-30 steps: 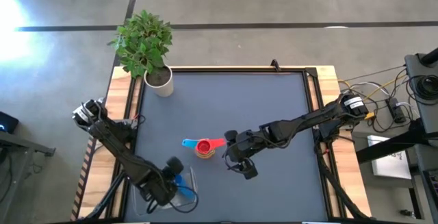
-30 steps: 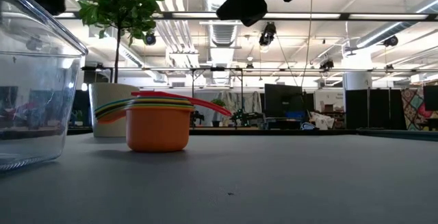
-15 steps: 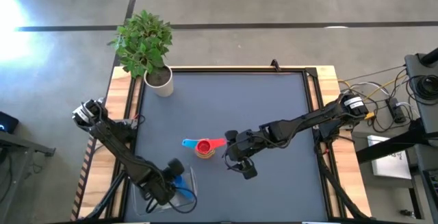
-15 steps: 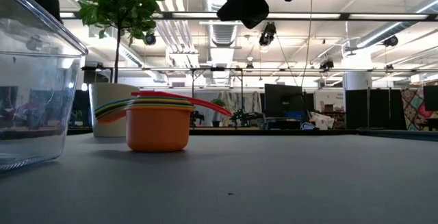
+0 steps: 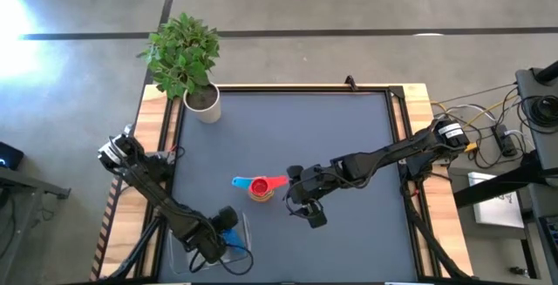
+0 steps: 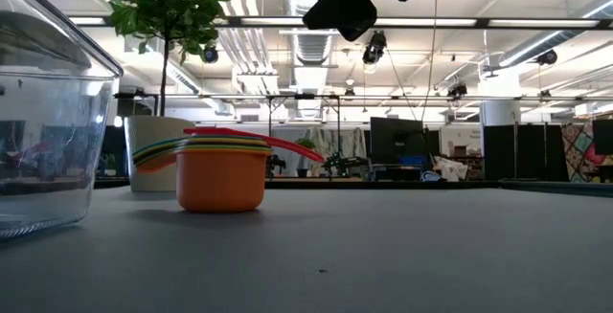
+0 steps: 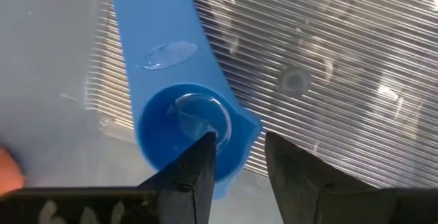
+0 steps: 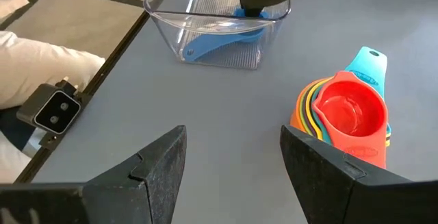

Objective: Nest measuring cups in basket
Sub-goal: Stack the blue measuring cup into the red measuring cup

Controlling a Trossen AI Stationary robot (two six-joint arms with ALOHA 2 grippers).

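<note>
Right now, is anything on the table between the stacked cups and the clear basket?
Nothing visible does. The stack of cups stands on bare tabletop, apart from the basket. The left hand sits in the basket at the blue cup.

blue cup [image 7: 179,128] | clear ribbed basket [image 7: 328,66] | red-pink top cup [image 8: 350,111]

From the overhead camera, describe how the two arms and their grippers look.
Both arms are dark, slim and jointed, each with a silver-and-black round motor housing at the base near the table's wooden edge. The left gripper and right gripper are black and blocky. In the wrist views, the fingers are flat dark plates with angled tips.
</note>
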